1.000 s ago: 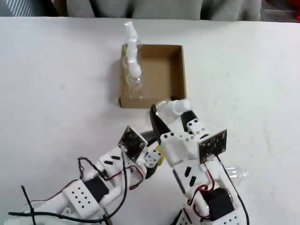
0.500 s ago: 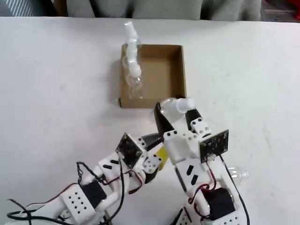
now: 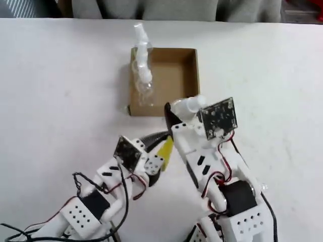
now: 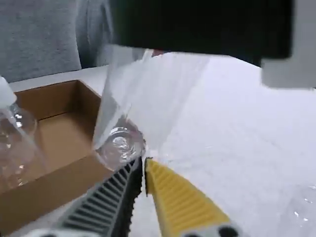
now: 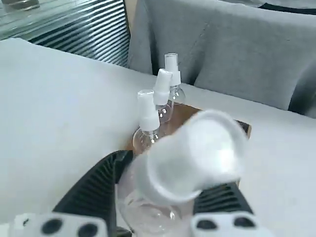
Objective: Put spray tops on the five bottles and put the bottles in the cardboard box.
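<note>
Right gripper (image 3: pixel 180 112) jaws pinching capped bottle (image 3: pixel 189 105) over near wall of cardboard box (image 3: pixel 194 75); free box floor lies just beyond. Bottle axis tilted, cap probably pointing right, partly hidden. Left gripper (image 4: pixel 143 167) jaws pressed together, empty, farther back.

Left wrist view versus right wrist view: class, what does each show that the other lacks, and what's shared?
Left wrist view: the left claw, shut, grey and yellow, near the held bottle, its round base showing. Right wrist view: that bottle's spray top, the right claw clamping its body. Both: that bottle, the cardboard box, bottles standing in it.
</note>
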Controlling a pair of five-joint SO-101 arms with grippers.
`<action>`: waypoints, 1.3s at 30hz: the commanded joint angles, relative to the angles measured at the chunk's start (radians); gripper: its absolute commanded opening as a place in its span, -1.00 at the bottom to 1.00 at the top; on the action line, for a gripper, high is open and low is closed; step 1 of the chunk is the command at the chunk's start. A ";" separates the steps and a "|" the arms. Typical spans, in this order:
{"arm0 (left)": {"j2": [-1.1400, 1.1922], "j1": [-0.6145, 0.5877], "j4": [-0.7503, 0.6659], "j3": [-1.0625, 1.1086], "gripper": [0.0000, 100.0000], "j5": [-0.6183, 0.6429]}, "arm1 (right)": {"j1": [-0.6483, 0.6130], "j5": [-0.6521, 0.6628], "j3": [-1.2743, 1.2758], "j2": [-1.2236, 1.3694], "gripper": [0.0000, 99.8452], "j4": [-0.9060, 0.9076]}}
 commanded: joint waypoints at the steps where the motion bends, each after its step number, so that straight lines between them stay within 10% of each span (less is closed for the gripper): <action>1: -0.024 -0.051 0.009 -0.028 -0.96 -0.049 | 0.028 0.068 -0.072 0.018 -0.97 0.030; 29: -0.018 -0.097 -0.075 -0.029 -0.96 -0.110 | 0.024 0.130 -0.235 0.093 -0.97 0.312; 39: -0.022 -0.119 -0.005 -0.023 -0.96 -0.110 | 0.091 0.103 -0.252 0.278 -0.97 0.104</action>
